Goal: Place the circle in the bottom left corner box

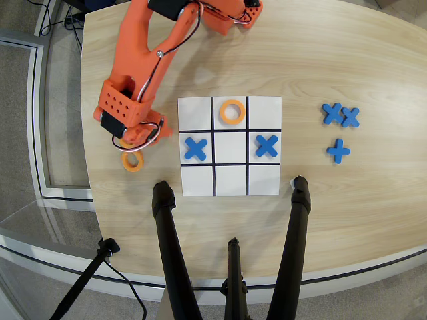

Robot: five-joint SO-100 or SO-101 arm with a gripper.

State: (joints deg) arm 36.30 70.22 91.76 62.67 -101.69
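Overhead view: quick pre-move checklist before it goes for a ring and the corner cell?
1. Target corner cell, upper right of the board in the overhead view, free: ok.
2. Spare orange ring on the table left of the board, fully visible: ok.
3. Gripper over that ring: not ok, it sits just above it in the picture.
4. Jaw state: cannot tell, hidden under the arm.
5. Ring in the jaws: cannot tell.
6. Blue crosses clear of the target cell: ok.
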